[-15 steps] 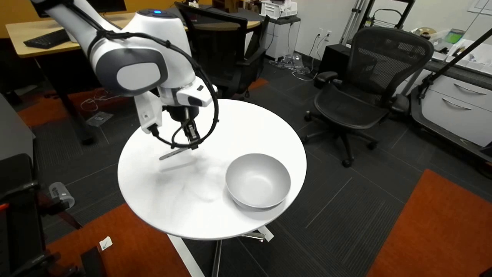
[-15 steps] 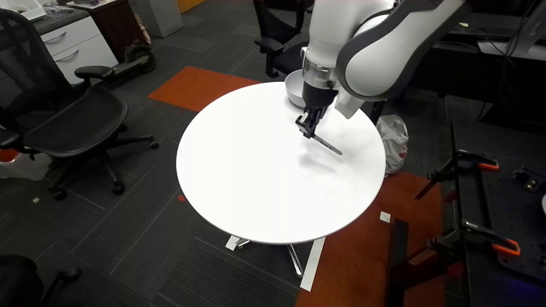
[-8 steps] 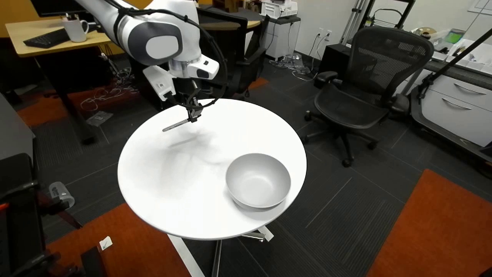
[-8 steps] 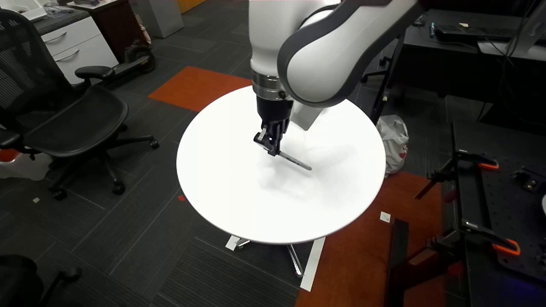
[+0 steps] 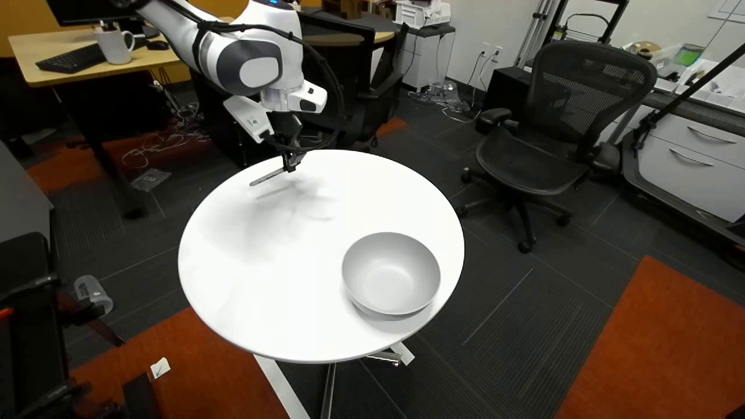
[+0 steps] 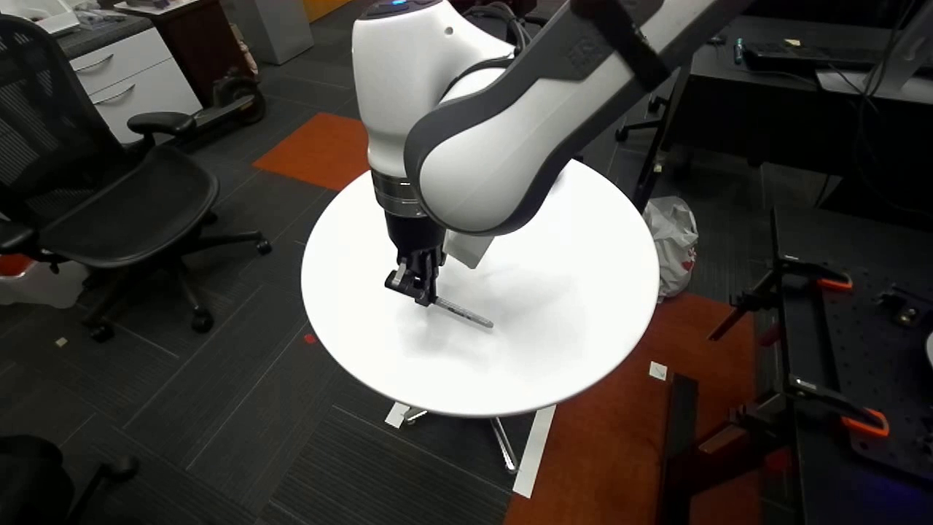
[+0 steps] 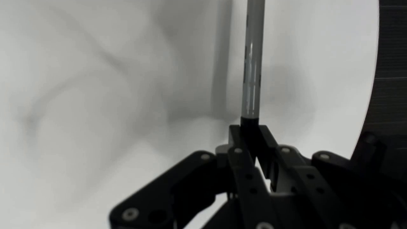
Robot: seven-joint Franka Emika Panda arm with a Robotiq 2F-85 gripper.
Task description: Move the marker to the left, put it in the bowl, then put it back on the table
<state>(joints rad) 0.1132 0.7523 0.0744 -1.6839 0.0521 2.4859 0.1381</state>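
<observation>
Pinching marker [image 7: 253, 63] by black end: tool [image 7: 250, 131] closed snug on it, rest jutting above table [image 5: 273, 297].

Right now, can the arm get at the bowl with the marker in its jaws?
Likely yes: in an exterior view, the bowl is open-topped, and nothing visible stands between it and the marker, which the jaws hold above the table. Full reach can't be confirmed.

In an exterior view, dark grey carpet [image 5: 524, 331] with orange patches [image 5: 663, 349] spread below the table [image 5: 279, 302]. Beyond its right edge stood a black mesh office chair [image 5: 541, 160] and white drawers [image 5: 687, 180]; beyond its far left edge, a light wooden desk [image 5: 41, 45] stood before a yellow wall [image 5: 20, 17].
</observation>
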